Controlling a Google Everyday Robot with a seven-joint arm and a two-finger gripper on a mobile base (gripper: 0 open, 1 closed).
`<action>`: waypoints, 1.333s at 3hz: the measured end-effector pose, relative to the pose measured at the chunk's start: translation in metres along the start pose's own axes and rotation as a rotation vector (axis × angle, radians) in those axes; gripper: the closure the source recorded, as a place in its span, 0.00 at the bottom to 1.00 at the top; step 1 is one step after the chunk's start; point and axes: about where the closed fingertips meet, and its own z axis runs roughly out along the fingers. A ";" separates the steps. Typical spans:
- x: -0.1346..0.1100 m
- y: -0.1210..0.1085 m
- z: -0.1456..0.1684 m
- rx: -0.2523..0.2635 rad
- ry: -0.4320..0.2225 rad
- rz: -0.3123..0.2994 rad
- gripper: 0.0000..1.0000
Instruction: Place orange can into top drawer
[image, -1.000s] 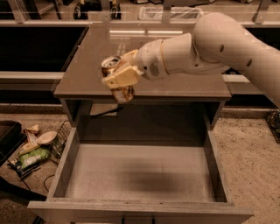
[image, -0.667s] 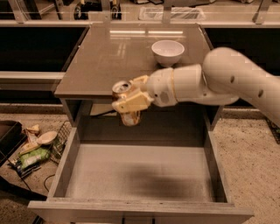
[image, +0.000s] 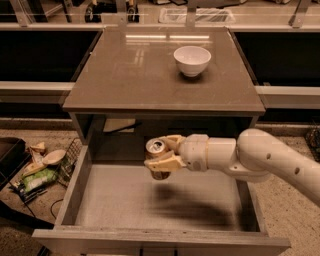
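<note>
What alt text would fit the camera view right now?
The gripper holds the orange can, fingers shut around it, over the open top drawer. A white bowl sits on the tabletop above.

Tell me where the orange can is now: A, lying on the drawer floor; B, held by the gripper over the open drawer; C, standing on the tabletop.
B: the gripper clasps the orange can in the air above the floor of the open top drawer.
</note>
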 end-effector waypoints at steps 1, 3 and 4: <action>0.040 -0.021 0.003 0.053 -0.023 -0.111 1.00; 0.055 -0.046 0.012 0.085 -0.054 -0.239 0.82; 0.054 -0.045 0.013 0.082 -0.055 -0.241 0.58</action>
